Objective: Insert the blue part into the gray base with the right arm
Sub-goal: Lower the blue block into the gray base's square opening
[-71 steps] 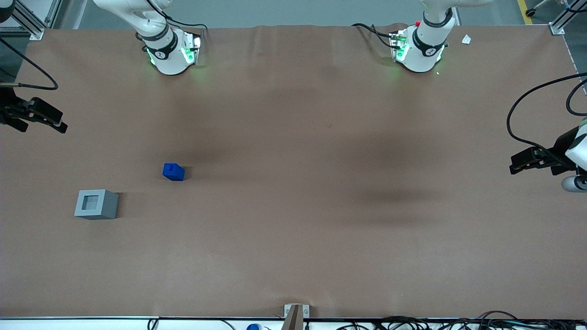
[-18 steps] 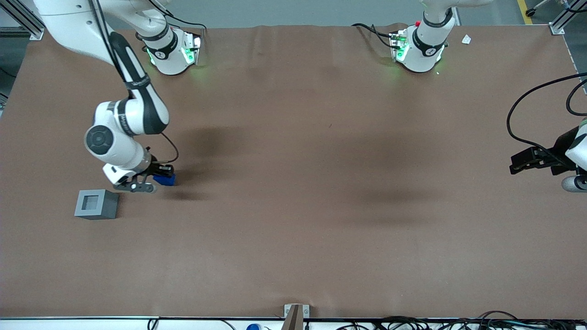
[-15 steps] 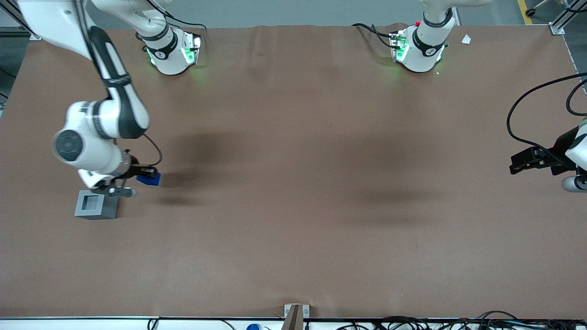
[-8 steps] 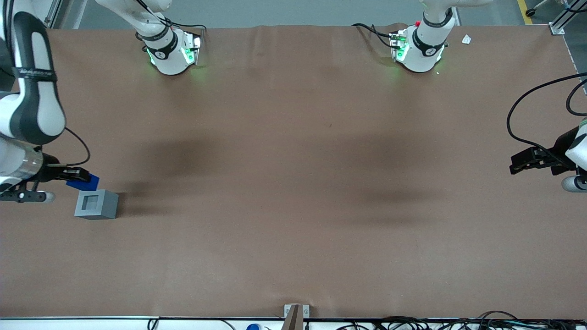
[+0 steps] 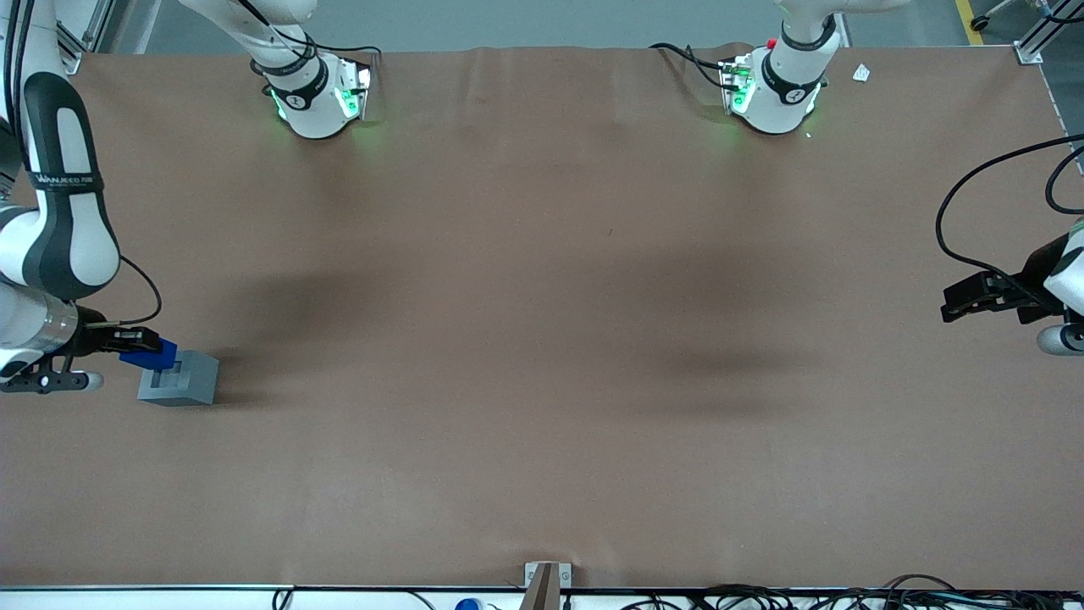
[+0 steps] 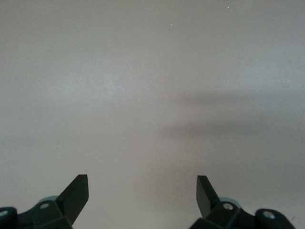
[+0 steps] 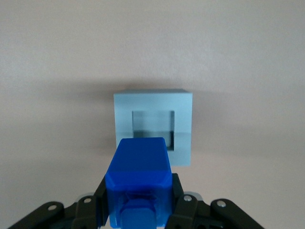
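Note:
The gray base (image 5: 183,379) stands on the brown table toward the working arm's end; its lighter top face has a square recess (image 7: 152,125). My right gripper (image 5: 140,346) is shut on the blue part (image 5: 151,354) and holds it just above the base's top, over the edge nearest the arm. In the right wrist view the blue part (image 7: 139,180) sits between the black fingers (image 7: 101,194) with its stub pointing toward the camera, partly covering the base (image 7: 153,102). The white right arm (image 5: 59,229) with its lettered black band reaches down from above.
The brown table cover (image 5: 542,339) spreads wide toward the parked arm's end. Two arm bases with green lights (image 5: 318,93) stand along the edge farthest from the front camera. Cables (image 5: 762,597) lie along the nearest edge.
My right gripper took hold of the blue part, lifted it and carried it toward the gray base. In the last half second it lowered slightly, and the part now overlaps the base's top.

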You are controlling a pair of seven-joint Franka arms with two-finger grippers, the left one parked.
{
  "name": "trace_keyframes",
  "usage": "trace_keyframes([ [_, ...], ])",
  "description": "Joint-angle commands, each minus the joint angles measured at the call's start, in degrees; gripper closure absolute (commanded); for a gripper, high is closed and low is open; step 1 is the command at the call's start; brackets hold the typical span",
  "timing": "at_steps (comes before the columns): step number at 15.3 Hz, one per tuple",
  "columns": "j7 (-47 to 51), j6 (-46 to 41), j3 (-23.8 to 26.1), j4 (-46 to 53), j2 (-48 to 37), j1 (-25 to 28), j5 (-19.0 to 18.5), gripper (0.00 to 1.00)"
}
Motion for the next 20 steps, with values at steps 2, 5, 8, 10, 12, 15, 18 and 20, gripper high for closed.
trace_keyframes([
  [2, -1.8, 1.2, 0.5, 1.3, 1.3, -0.6, -0.7, 0.96],
  [5, -1.4, 1.5, 0.5, 1.5, 2.1, -0.7, -0.5, 0.96],
  [8, -1.0, 1.4, 0.5, 1.7, 3.0, -0.7, -0.3, 0.96],
  [10, -0.6, 1.4, 0.5, 1.8, 3.2, -0.8, -0.2, 0.96],
  [12, 1.1, 1.4, 0.5, 2.9, 3.8, -1.0, -0.4, 0.96],
  [15, 1.4, 1.4, 0.5, 3.2, 4.1, -1.0, -0.7, 0.96],
  [18, 1.5, 1.2, 0.5, 3.9, 4.4, -1.0, -0.7, 0.96],
  [20, 1.5, 1.2, 0.5, 4.1, 4.5, -1.0, -0.7, 0.96],
])
